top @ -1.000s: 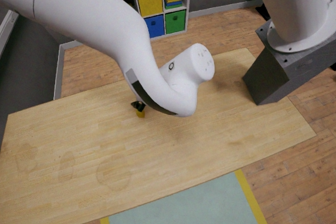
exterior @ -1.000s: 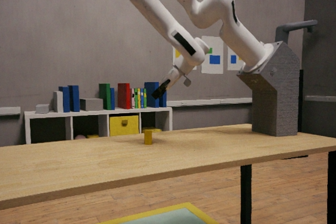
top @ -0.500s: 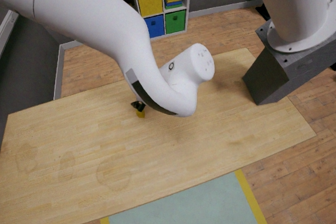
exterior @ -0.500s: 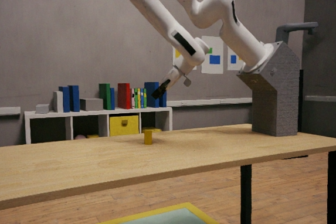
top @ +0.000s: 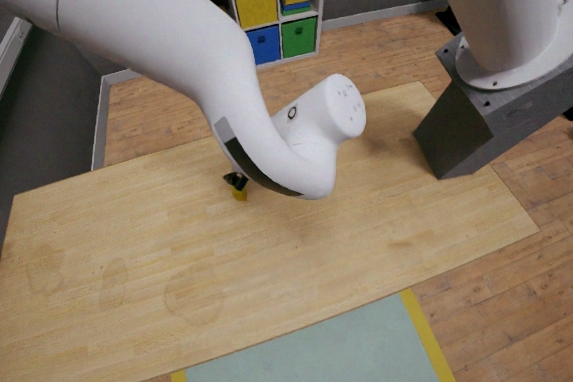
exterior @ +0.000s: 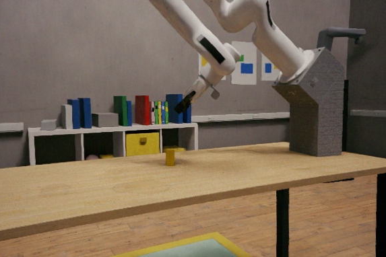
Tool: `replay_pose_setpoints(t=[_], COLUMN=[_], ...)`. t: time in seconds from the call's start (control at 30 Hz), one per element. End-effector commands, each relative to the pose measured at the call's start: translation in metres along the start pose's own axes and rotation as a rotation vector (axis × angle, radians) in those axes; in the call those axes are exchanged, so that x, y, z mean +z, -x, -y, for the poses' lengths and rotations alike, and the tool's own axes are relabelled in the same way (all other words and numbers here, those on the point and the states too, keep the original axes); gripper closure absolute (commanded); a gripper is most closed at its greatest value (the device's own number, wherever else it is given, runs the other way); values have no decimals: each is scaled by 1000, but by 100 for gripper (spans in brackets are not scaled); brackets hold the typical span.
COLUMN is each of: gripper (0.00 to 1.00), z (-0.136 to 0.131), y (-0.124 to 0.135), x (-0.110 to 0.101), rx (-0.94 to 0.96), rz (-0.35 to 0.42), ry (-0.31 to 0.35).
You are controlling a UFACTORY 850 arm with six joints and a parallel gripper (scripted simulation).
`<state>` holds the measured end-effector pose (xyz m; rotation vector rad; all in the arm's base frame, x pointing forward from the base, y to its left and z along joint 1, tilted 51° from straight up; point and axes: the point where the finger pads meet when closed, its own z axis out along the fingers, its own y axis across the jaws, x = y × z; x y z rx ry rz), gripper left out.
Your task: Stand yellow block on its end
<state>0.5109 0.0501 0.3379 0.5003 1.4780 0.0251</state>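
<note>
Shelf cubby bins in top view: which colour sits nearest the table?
The green bin, lower right cubby of the shelf unit. The blue bin sits left of it; the yellow bin is farther back.

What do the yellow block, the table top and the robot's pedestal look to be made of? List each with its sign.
Yellow block: uniform matte yellow, no grain showing; painted wood or plastic, cannot tell which.
Table top: light wood, satin finish; plank seams and grain lines show, with faint ring-like stains.
Pedestal: grey, rough, speckled surface; looks like cast stone or textured metal, left open.
</note>
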Motion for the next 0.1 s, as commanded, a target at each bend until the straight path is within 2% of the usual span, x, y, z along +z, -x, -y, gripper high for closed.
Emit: replay_pose_setpoints(t=[0.0, 0.07], gripper=[0, 0], z=[0, 0], y=[0, 0], x=[0, 0], rx=[0, 0], rz=[0, 0], ry=[0, 0])
